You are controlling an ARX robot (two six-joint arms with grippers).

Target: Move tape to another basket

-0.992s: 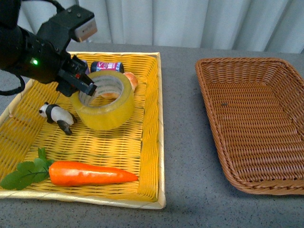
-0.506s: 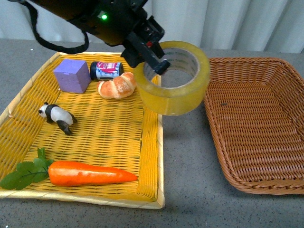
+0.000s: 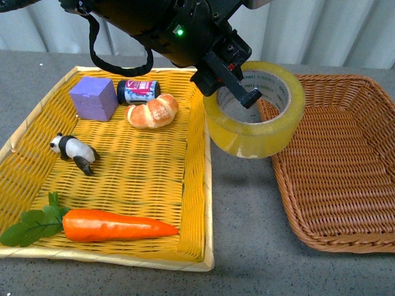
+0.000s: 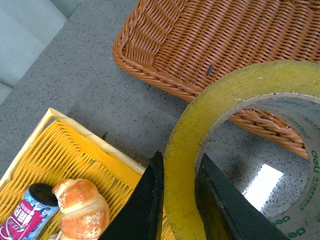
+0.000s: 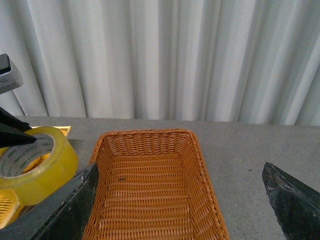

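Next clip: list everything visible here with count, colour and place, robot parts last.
wide translucent packing tape roll: 1, yellowish, held aloft between tray and basket
rectangular wicker basket: 1, brown, right
woven tray: 1, bright yellow, left
cube block: 1, purple, tray's far left corner
small can: 1, blue-pink, lying beside cube
croissant: 1, golden, by can
panda figurine: 1, black-white, tray's left
toy carrot: 1, orange, green leaves, tray's near edge
table: 1, grey
curtain: pale, behind
left gripper: black, clamping tape's wall
right gripper: black, open
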